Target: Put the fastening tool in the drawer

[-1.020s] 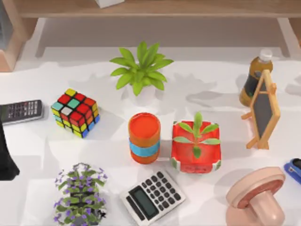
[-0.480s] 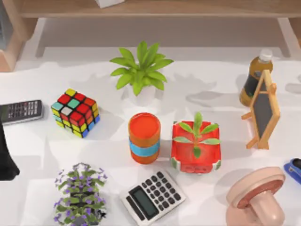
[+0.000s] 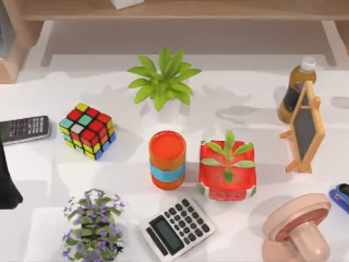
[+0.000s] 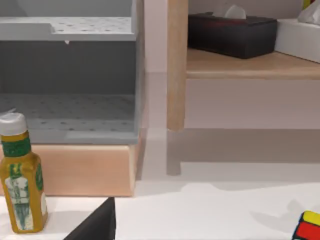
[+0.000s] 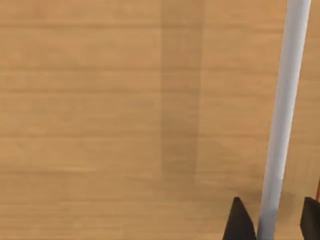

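Note:
The fastening tool, small and bright blue with a black top, lies at the table's right edge, beside the pink stand. The grey drawer stands open inside a wooden cabinet, and its perforated floor is bare. My left gripper is a dark shape at the table's left edge, far from the tool; one dark fingertip shows in the left wrist view. My right gripper faces a wooden panel, its two dark fingertips apart on either side of a pale grey bar.
On the table are a Rubik's cube, a remote, an orange cup, a red planter, a calculator, potted plants, a small chalkboard and a bottle. Another bottle stands by the drawer.

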Motion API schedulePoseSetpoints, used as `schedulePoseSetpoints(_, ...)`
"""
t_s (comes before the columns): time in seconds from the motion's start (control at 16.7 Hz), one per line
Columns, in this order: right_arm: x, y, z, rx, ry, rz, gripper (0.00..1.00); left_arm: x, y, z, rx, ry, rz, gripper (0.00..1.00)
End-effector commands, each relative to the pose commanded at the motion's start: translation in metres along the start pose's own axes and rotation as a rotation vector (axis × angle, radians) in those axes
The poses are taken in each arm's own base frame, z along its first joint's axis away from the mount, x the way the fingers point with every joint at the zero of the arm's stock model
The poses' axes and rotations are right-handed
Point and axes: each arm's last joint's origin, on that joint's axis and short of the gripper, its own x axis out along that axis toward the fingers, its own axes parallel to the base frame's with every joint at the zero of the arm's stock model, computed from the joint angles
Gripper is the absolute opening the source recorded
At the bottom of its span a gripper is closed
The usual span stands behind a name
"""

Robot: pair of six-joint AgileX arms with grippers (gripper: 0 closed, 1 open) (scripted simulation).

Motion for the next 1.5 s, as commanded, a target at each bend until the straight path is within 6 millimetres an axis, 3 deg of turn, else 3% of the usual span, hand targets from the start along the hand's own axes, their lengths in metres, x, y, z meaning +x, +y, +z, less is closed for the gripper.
schedulePoseSetpoints(0.12,0.0,0.0,0.0,0.0,0.0,0.0,0.0,0.0,0.0,0.0,0.0,0.0,0.0,1.0)
schedulePoseSetpoints(0.66,-0.002,0.001,-0.002,0.004,0.005,0.003,0.0,0.0,0.0,0.0,0.0,0.0,0.0,1.0)
schedulePoseSetpoints(0.84,-0.017,0.001,-0.002,0.006,0.003,0.004,0.0,0.0,0.0,0.0,0.0,0.0,0.0,1.0)
schedulePoseSetpoints(1.14,-0.06,0.002,-0.001,0.006,0.004,0.008,0.0,0.0,0.0,0.0,0.0,0.0,0.0,1.0)
schedulePoseSetpoints(1.5,-0.064,0.002,-0.001,0.005,0.004,0.005,0.0,0.0,0.0,0.0,0.0,0.0,0.0,1.0)
